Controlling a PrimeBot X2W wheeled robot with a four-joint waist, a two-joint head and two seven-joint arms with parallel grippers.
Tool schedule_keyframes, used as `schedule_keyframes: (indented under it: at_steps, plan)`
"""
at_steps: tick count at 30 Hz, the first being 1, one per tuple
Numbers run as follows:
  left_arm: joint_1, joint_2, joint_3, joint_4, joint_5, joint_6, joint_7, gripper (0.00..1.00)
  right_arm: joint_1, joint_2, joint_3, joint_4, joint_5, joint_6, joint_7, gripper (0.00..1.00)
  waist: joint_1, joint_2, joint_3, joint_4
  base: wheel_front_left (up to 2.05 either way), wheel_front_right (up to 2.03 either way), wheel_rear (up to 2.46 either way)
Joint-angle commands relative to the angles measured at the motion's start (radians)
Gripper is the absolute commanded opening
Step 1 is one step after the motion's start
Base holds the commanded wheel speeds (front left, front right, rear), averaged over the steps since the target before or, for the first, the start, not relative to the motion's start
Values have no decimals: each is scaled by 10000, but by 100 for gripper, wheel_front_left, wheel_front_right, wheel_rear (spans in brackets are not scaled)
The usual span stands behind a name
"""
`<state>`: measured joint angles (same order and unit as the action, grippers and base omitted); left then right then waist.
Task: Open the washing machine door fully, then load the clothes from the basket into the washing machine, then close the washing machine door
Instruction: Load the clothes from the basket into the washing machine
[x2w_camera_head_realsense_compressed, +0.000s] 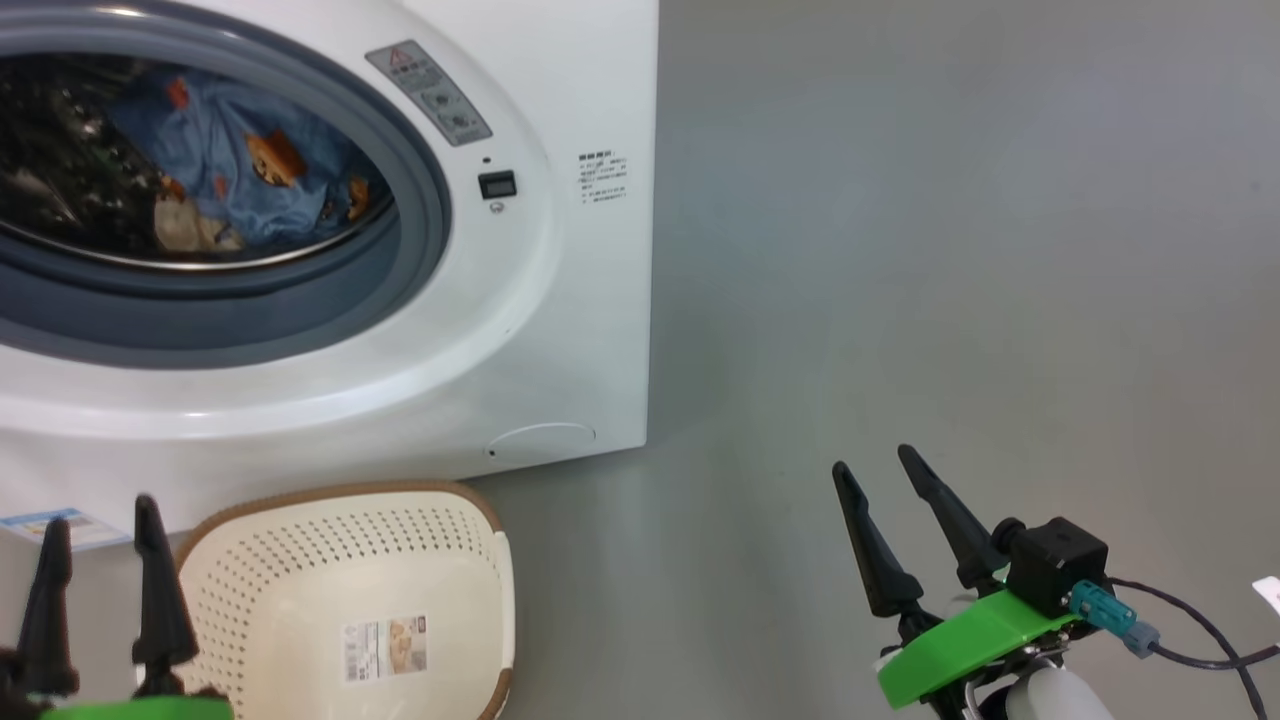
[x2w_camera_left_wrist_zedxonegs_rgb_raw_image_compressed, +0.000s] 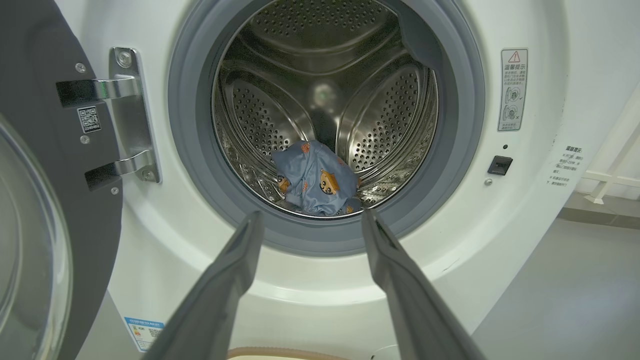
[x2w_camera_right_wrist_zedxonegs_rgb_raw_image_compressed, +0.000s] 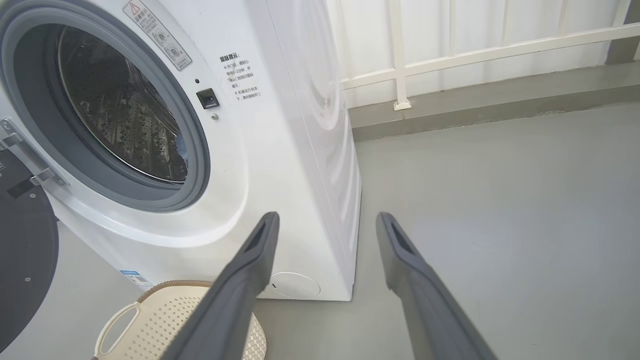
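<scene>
From the head camera I saw the washing machine (x2w_camera_head_realsense_compressed: 560, 330) taking up the ten o'clock part of the picture, its round mouth uncovered. The clothes (x2w_camera_head_realsense_compressed: 250, 170), blue cloth with orange bears, lay inside the drum (x2w_camera_head_realsense_compressed: 60, 130). The basket (x2w_camera_head_realsense_compressed: 300, 560) sat on the grey floor (x2w_camera_head_realsense_compressed: 950, 250) at about seven o'clock, just in front of the machine's foot, with a paper label (x2w_camera_head_realsense_compressed: 385, 648) on its bottom. My left gripper (x2w_camera_head_realsense_compressed: 102, 515) stood at eight o'clock, just beside the basket's rim, fingers parted and holding nothing. My right gripper (x2w_camera_head_realsense_compressed: 872, 460) was at four o'clock over bare floor, well apart from the machine, likewise spread and holding nothing.

On the left wrist camera the grey gasket (x2w_camera_left_wrist_zedxonegs_rgb_raw_image_compressed: 185, 150) ringed the drum at twelve o'clock, and the clothes were bunched low in it, just above the gap between my two spread fingers. The washing machine door (x2w_camera_left_wrist_zedxonegs_rgb_raw_image_compressed: 90, 215) hung swung out at nine o'clock on its metal hinge (x2w_camera_left_wrist_zedxonegs_rgb_raw_image_compressed: 131, 115). A strip of the basket's brown rim showed at six o'clock.

On the right wrist camera the machine stood at ten o'clock, a dark piece of the door at eight o'clock and the basket at seven o'clock by the machine's foot. A white railing (x2w_camera_right_wrist_zedxonegs_rgb_raw_image_compressed: 475, 50) ran across at one o'clock. The fingers pointed apart, gripping nothing.
</scene>
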<state>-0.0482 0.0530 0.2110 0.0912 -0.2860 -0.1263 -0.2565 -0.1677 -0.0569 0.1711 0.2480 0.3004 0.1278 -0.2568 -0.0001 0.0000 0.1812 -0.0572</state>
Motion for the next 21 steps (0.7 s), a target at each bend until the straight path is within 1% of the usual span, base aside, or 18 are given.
schedule_keyframes:
  at_steps: [1, 5, 16, 21]
  plan:
    - [193, 105, 398, -383, 154, 110, -53, 100, 131, 67, 188, -218, -96, 29, -49, 100, 1, 0, -320, -106, 0, 0, 0]
    - [812, 12, 441, -576, 144, 373, -53, 100, 250, 67, 256, -310, -186, 29, -49, 100, 1, 0, -559, -187, 0, 0, 0]
    - [1937, -25, -193, -931, 391, 839, -53, 100, 592, 67, 160, -493, -248, 29, -49, 100, 1, 0, -1097, -176, 0, 0, 0]
    - [2246, -26, -377, -1058, 481, 893, -53, 100, 689, 67, 127, -577, -383, 29, -49, 100, 1, 0, -1256, -151, 0, 0, 0]
